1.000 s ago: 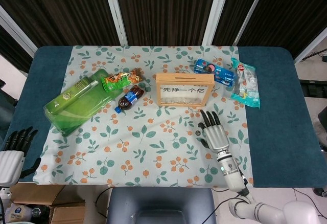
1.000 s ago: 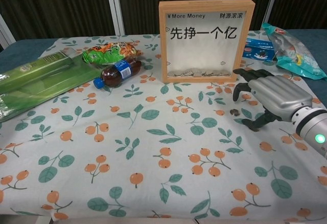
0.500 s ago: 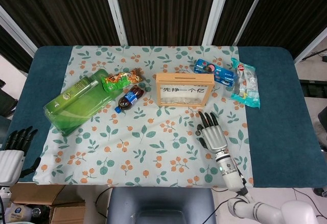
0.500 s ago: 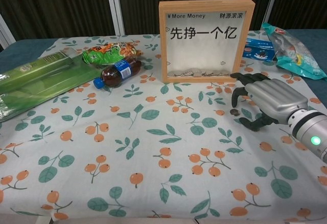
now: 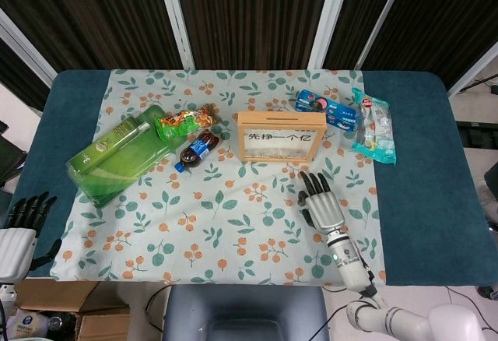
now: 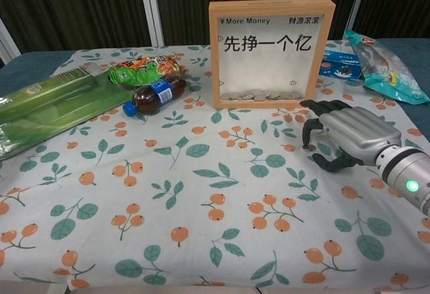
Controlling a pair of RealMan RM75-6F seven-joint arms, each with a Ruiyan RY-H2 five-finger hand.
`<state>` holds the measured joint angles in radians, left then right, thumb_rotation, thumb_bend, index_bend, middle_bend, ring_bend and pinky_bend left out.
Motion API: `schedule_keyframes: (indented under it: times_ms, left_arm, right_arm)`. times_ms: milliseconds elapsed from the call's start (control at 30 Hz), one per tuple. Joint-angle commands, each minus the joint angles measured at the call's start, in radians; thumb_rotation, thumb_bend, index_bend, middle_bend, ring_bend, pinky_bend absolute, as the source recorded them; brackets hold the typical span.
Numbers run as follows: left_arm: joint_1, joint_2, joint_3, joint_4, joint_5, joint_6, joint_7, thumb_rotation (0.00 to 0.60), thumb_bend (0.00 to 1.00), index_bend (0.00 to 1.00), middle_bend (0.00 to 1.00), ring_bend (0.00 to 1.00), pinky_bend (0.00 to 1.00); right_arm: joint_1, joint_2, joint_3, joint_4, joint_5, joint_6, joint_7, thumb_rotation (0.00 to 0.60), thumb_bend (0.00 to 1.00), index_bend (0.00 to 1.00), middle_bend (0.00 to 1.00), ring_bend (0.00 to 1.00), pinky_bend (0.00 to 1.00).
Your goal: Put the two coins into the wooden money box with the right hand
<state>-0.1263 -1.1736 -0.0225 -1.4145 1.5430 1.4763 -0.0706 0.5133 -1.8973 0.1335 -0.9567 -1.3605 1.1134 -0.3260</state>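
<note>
A dark blue table (image 5: 412, 201) carries a floral cloth (image 5: 194, 224). On the cloth, the wooden money box (image 5: 281, 136) stands upright; left of it lie a cola bottle (image 5: 198, 151), an orange-green snack bag (image 5: 185, 120) and a green pack (image 5: 117, 161); right of it, a blue packet (image 5: 327, 109) and a teal bag (image 5: 373, 127).

cola bottle (image 6: 153, 95), snack bags (image 6: 144, 68)

The right hand (image 6: 349, 133) lies just before the wooden money box (image 6: 270, 52), bottle (image 6: 153, 95) to its left.

On the wooden money box (image 6: 271, 54), "¥More Money" is printed at upper left, "财源滚滚" at upper right, and "先挣一个亿" in large characters beneath.
</note>
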Motion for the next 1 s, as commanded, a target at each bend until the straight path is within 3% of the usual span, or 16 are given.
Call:
schedule_keyframes:
  times_ms: [33,1000]
  left_arm:
    - [0.000,0.001,0.000,0.000,-0.001,-0.001,-0.001,0.600,0.34,0.00,0.00,0.00,0.00]
    - [0.001,-0.007,0.003,0.017,-0.003,-0.005,-0.019,0.598,0.34,0.00,0.00,0.00,0.00]
  right_arm:
    - [0.001,0.000,-0.002,0.002,0.004,-0.007,-0.006,0.600,0.38,0.55,0.01,0.00,0.00]
    - [-0.004,-0.026,-0.008,0.044,-0.016,0.027,0.011,0.600,0.38,0.70,0.05,0.00,0.00]
